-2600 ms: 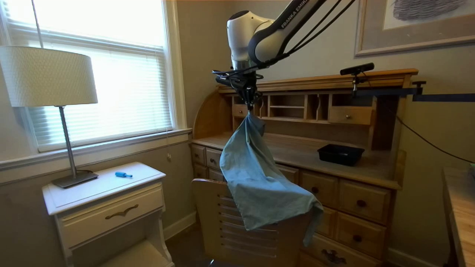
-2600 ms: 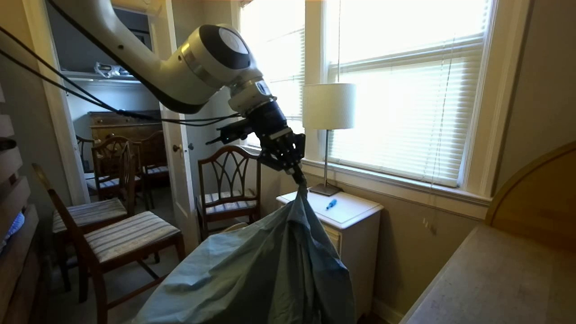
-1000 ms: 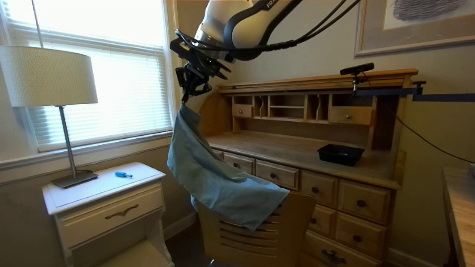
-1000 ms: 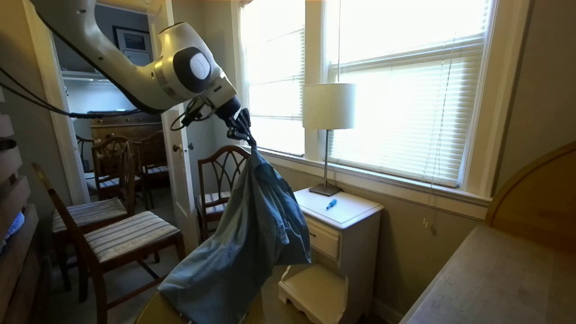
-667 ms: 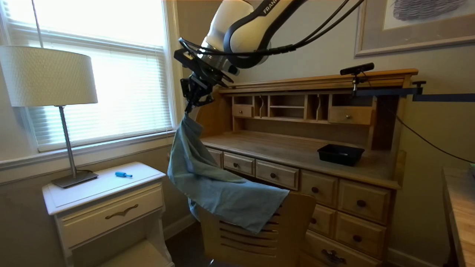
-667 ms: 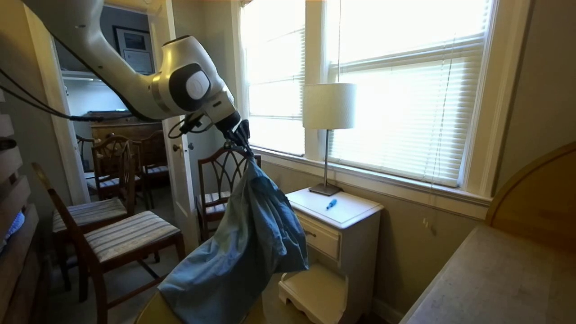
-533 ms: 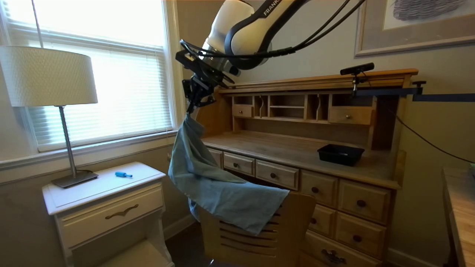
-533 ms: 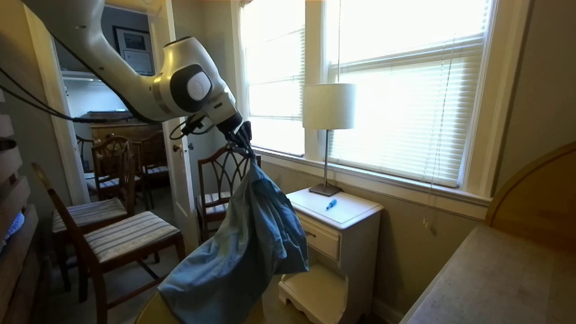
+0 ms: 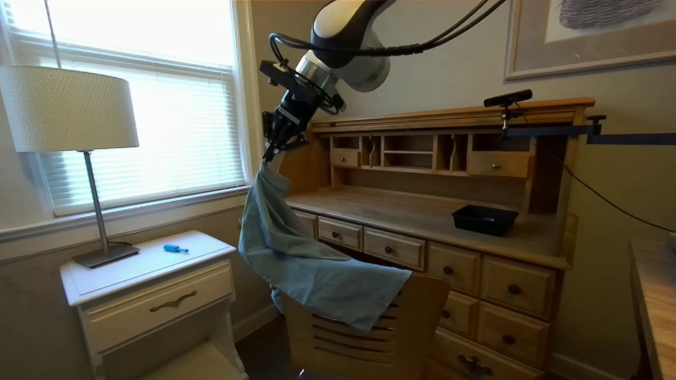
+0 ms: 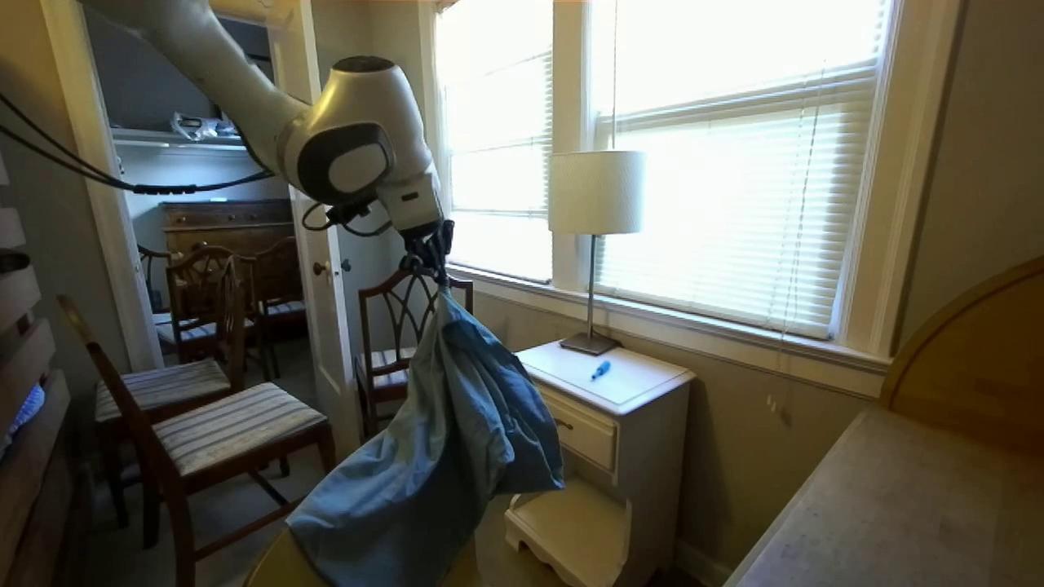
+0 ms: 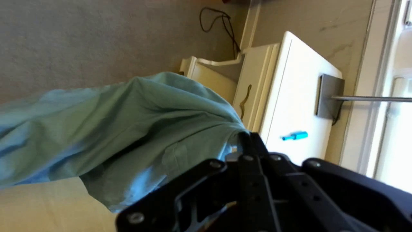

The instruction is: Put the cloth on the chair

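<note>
The blue-green cloth [image 9: 322,277] drapes over the top of the light wooden chair's back [image 9: 420,316]. One end of it is pulled up toward the window side. My gripper [image 9: 268,156] is shut on that raised end, above and to the side of the chair back. The cloth [image 10: 408,489] and the chair's edge [image 10: 285,562] also show in an exterior view, with the gripper [image 10: 443,280] above them. In the wrist view the cloth [image 11: 145,119] runs from the closed fingertips [image 11: 256,141] down to the chair [image 11: 58,203]. The chair seat is hidden.
A white nightstand [image 9: 148,269] with a lamp [image 9: 97,200] and a blue tool [image 9: 175,248] stands beside the chair. A roll-top desk [image 9: 380,203] with a black tray [image 9: 485,219] is behind. Striped-seat chairs [image 10: 241,424] stand farther off.
My gripper carried the cloth's held end toward the window side, then lowered a little. The hanging part slid along the chair back. In the last half second the wrist tilted; the cloth barely moved.
</note>
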You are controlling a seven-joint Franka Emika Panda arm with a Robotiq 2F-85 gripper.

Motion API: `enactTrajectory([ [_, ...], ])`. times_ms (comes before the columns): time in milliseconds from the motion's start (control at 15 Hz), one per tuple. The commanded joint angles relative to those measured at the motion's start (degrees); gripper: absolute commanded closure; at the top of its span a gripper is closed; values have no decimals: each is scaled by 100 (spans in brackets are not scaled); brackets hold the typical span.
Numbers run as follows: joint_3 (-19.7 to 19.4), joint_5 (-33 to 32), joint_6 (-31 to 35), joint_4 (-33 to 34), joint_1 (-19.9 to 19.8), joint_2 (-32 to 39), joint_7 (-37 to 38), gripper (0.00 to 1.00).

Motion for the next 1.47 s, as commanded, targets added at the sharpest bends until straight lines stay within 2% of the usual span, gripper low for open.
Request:
enactTrajectory([
  [0, 412, 1366, -1076, 184, -493, -33, -937, 100],
  [133, 193, 1812, -1778, 300, -462, -29, -1126, 100],
  [267, -127, 1972, -2269, 409, -325, -17, -1053, 100],
  [467, -460, 1973, -2728, 540, -143, 40, -936, 100],
  [733, -620, 1798, -3122, 661, 136, 37, -1067, 100],
  [1067, -740, 1602, -3188, 600, 623, -75, -1105, 100],
  [1400, -846, 1580, -2695, -60, 1155, -130, -783, 100],
])
